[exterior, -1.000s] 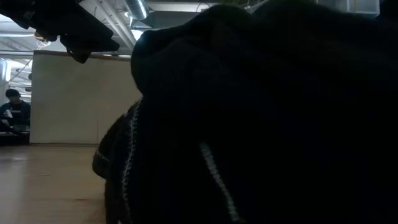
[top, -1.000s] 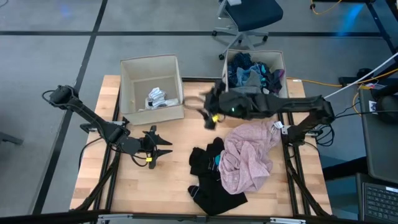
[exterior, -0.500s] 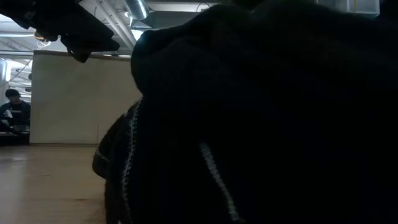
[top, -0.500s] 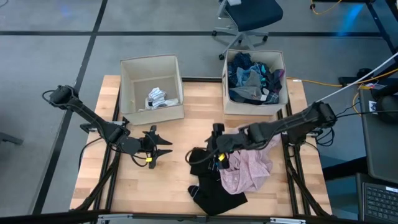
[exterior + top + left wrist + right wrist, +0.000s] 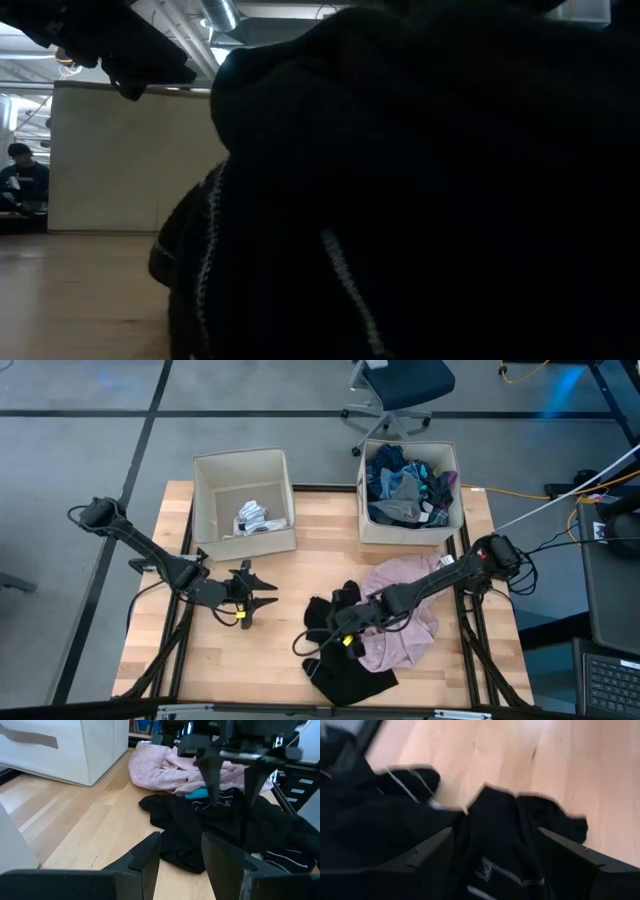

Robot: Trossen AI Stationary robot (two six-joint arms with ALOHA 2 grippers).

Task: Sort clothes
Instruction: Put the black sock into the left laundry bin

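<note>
The right gripper, fingers spread wide, hangs over the black garment on the desk; sink deep, pinching one layer, clear of the pink garment.

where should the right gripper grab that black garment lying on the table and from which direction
Judging by the high view, grip the raised fold of the black garment at its end nearest the left arm, coming straight down. It lies crumpled there, clear of the pink garment, and the right gripper already hangs open above it.
</note>
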